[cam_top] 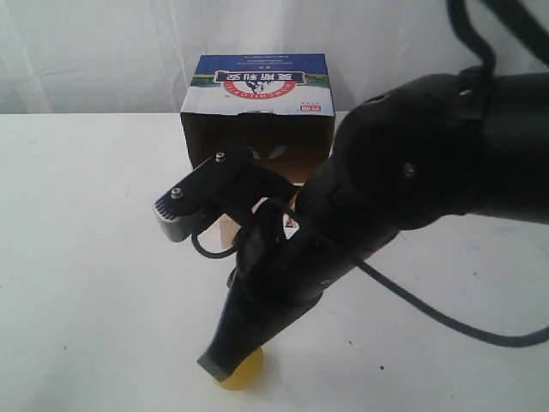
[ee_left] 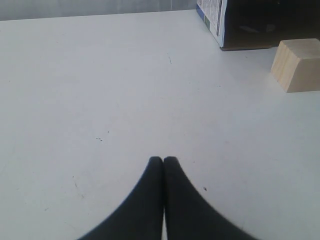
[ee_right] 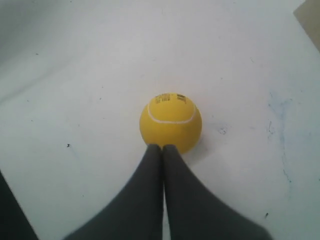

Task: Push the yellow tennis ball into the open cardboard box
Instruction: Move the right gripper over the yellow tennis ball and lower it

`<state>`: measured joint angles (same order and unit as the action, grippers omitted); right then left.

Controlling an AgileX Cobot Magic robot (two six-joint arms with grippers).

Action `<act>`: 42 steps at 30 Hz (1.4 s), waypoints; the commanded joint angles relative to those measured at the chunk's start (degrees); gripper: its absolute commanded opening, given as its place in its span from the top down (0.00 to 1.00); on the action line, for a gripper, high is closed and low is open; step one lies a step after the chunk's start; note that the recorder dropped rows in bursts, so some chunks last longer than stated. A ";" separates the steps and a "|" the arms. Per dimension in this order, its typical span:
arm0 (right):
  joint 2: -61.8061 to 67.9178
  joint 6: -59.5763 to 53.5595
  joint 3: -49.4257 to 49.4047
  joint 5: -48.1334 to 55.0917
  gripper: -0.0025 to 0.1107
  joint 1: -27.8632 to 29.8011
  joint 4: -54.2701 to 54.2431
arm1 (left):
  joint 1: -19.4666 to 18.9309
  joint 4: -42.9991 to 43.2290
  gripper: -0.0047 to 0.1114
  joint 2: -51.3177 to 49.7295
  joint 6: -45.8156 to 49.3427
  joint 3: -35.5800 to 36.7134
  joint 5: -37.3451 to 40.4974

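Observation:
The yellow tennis ball (ee_right: 170,122) lies on the white table, its pale seam and small print facing up. My right gripper (ee_right: 162,146) is shut and empty, its tips above the ball's near side. In the exterior view the right arm reaches down to the front edge, the right gripper (cam_top: 220,364) covering most of the tennis ball (cam_top: 246,371). The open cardboard box (cam_top: 257,86) stands at the back, its dark inside facing forward. My left gripper (ee_left: 163,159) is shut on nothing over bare table, well short of the cardboard box (ee_left: 212,20). It does not show in the exterior view.
A pale wooden cube (ee_left: 299,65) sits on the table just in front of the box's opening. The right arm's bulk and a black cable (cam_top: 446,318) fill the middle and right of the exterior view. White curtains hang behind the table (cam_top: 86,257).

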<state>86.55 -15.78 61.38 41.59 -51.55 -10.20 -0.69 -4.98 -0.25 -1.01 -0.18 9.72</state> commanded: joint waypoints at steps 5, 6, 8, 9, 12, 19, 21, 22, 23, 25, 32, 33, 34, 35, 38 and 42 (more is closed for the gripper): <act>4.79 -0.83 0.83 -3.85 0.98 -2.45 -0.28 | -0.29 -0.14 0.96 0.25 -0.21 0.18 -0.25; 5.35 -0.83 0.83 -4.37 0.98 -2.74 -0.41 | -0.29 -0.14 0.96 0.25 -0.21 0.18 -0.25; 6.44 -0.83 0.83 -4.48 0.98 -3.33 -0.66 | -0.29 -0.14 0.96 0.25 -0.21 0.18 -0.25; 7.10 -0.83 0.83 -4.48 0.98 -3.80 -0.79 | -0.29 -0.14 0.96 0.25 -0.21 0.18 -0.25; 9.02 -0.71 0.83 -4.48 0.98 -4.79 -0.79 | -0.29 -0.14 0.96 0.25 -0.21 0.18 -0.25; 11.02 -0.71 0.71 -4.53 0.98 -5.05 -0.65 | -0.29 -0.14 0.96 0.25 -0.21 0.18 -0.25; 11.15 -0.71 0.59 -4.00 0.98 -5.05 -0.64 | -0.29 -0.14 0.96 0.25 -0.21 0.18 -0.25; 11.15 -0.71 0.59 -3.71 0.98 -5.05 -0.29 | -0.29 -0.14 0.96 0.25 -0.21 0.18 -0.25; 11.15 -0.71 0.59 -3.27 0.98 -4.93 -0.17 | -0.29 -0.14 0.96 0.25 -0.21 0.18 -0.25; 11.15 -0.49 0.59 -2.42 0.98 -4.93 0.83 | -0.29 -0.14 0.96 0.25 -0.21 0.18 -0.25; 11.15 3.59 -0.28 -1.92 0.98 -4.45 6.61 | -0.29 -0.14 0.96 0.25 -0.21 0.18 -0.25; 11.15 3.89 -0.28 -1.92 0.98 -4.40 6.61 | -0.29 -0.14 0.96 0.25 -0.21 0.18 -0.25; 11.15 4.09 -0.28 -1.92 0.98 -4.40 6.61 | -0.29 -0.14 0.96 0.25 -0.21 0.18 -0.25; 11.15 4.23 -0.28 -1.92 0.98 -4.40 6.61 | -0.29 -0.14 0.96 0.25 -0.21 0.18 -0.25; 11.15 4.23 -0.28 -2.02 0.98 -4.40 5.98 | -0.29 -0.14 0.96 0.25 -0.21 0.18 -0.25; 9.96 4.23 -0.03 -3.68 0.98 -4.40 5.58 | -0.29 -0.14 0.96 0.25 -0.21 0.18 -0.25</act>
<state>97.78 -11.77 61.53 39.59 -56.31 -4.24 -0.69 -4.98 -0.25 -1.01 -0.18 9.72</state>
